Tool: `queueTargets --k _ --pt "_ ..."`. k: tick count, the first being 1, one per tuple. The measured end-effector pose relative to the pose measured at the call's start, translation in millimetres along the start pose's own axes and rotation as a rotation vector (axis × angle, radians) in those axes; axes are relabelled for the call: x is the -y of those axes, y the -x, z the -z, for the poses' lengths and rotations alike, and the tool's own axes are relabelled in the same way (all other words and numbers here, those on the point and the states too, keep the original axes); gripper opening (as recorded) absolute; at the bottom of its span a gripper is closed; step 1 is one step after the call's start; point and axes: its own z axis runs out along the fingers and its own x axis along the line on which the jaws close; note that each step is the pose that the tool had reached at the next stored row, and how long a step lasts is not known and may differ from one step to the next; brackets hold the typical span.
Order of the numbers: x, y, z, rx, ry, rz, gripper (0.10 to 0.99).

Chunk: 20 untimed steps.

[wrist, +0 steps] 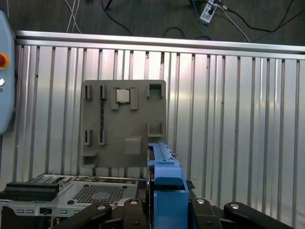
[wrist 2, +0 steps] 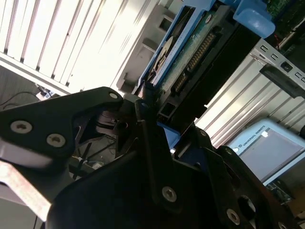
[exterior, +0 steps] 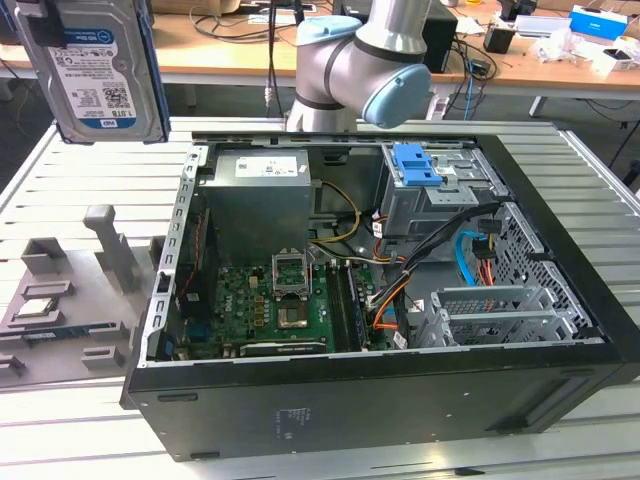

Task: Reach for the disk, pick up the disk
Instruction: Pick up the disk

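**Disk aloft, gripped across its thickness**

The claw (wrist: 167,206) is clamped on the disk (exterior: 95,65), which hangs high over the ribbed table (exterior: 80,170) beside the open computer case (exterior: 350,410). The grip appears to press on the flat label face. That flat metal may slide, letting the disk pivot or slip down.

The gripper (wrist 2: 151,101) is clamping the disk (wrist 2: 193,52) between its black fingers (wrist 2: 143,117), the disk's green circuit board and blue side rail showing, the ribbed metal worktop (wrist 2: 52,36) lying well behind.
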Motion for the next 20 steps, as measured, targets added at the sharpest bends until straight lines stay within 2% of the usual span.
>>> queueTargets --k 2,11,15,20 --pt "6.9 -0.3 0.3 0.0000 0.000 0.000 0.369" --pt "28.7 -1.4 1.3 0.0000 0.001 0.000 0.369" --pt "41.5 -2.0 1.9 0.0001 0.002 0.000 0.369" --pt "51.6 -2.5 2.3 0.0001 0.002 0.000 0.369"
